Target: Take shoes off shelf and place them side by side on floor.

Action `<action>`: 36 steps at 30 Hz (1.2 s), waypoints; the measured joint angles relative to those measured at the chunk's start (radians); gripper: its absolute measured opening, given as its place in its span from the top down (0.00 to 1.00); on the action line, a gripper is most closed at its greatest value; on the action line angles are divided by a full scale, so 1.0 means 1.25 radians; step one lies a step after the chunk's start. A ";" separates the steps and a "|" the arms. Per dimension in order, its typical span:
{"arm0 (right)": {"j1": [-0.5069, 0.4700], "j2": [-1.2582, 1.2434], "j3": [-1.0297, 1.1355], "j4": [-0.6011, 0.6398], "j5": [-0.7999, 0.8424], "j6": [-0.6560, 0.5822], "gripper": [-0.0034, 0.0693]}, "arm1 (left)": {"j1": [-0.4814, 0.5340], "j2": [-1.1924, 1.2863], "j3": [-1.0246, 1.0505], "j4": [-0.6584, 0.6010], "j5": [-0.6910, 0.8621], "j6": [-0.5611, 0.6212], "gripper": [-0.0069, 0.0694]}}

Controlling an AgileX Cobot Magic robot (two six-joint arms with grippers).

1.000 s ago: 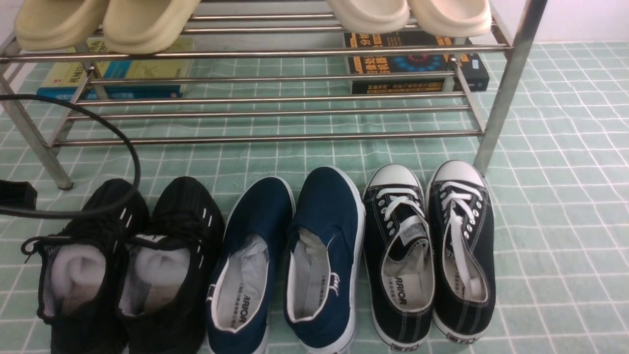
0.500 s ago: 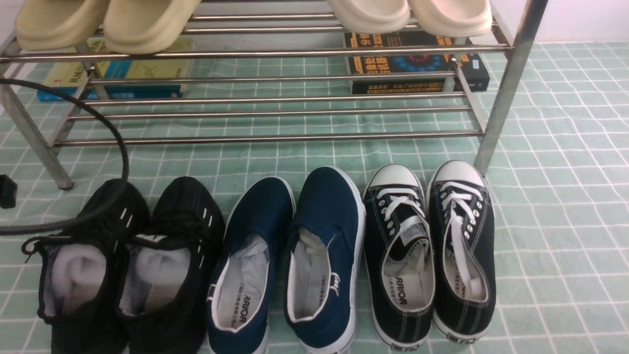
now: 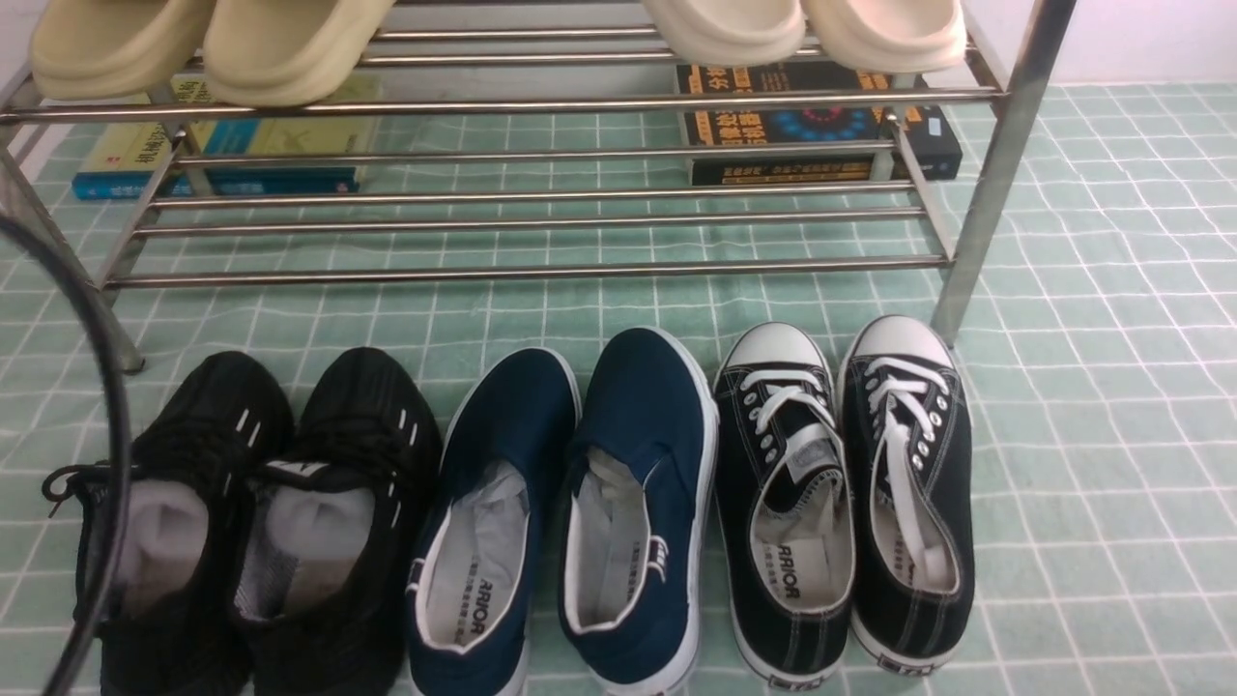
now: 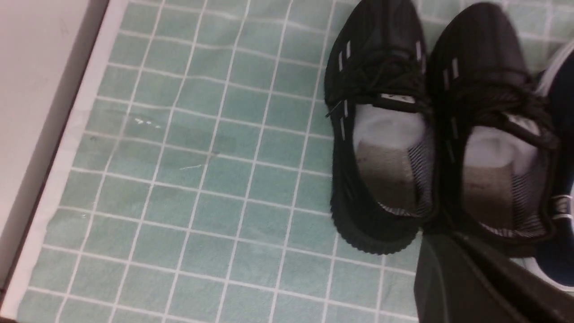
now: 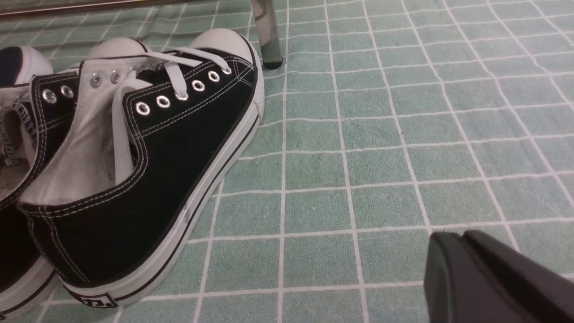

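The navy slip-ons (image 3: 570,512) sit side by side on the floor (image 3: 1092,406), toes toward the shelf (image 3: 541,271) and sides touching; they are off the rack, just in front of its lower tier. White lining and paper stuffing show in both openings.

On the side of my left arm, touching the blue pair, stand the all-black knit sneakers (image 3: 251,522); my left wrist camera looks down on them (image 4: 439,134) from close above, with a sliver of a blue shoe at the frame edge. On the side of my right arm stand the black lace-up sneakers (image 3: 846,493) with white toes; my right wrist camera sees the outer one (image 5: 148,166) from low and just beside it, near the shelf's leg (image 5: 267,33).

The floor is a pale green sheet with a grid of thin white lines, a little wrinkled. Beyond its edge by my left gripper (image 4: 484,282) runs a pale border strip (image 4: 63,152).

Both shelf tiers are bare steel bars. Yellowish slippers (image 3: 203,43) and cream slippers (image 3: 802,29) rest on the upper tier. Books (image 3: 821,126) lie under the rack. A black cable (image 3: 106,406) curves past the knit sneakers.

Only a dark corner of each gripper shows, the right one (image 5: 489,278) over bare floor; both are shut.
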 joint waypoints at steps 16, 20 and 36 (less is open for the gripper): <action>0.000 0.000 0.000 0.000 0.000 -0.001 0.87 | 0.000 -0.510 0.435 -0.057 -0.478 -0.046 0.87; 0.000 0.000 0.000 0.000 0.000 -0.001 0.87 | 0.000 -0.513 0.480 -0.053 -0.483 -0.047 0.87; 0.000 0.000 0.000 -0.001 0.000 -0.002 0.83 | 0.000 -0.513 0.680 -0.018 -0.603 -0.047 0.85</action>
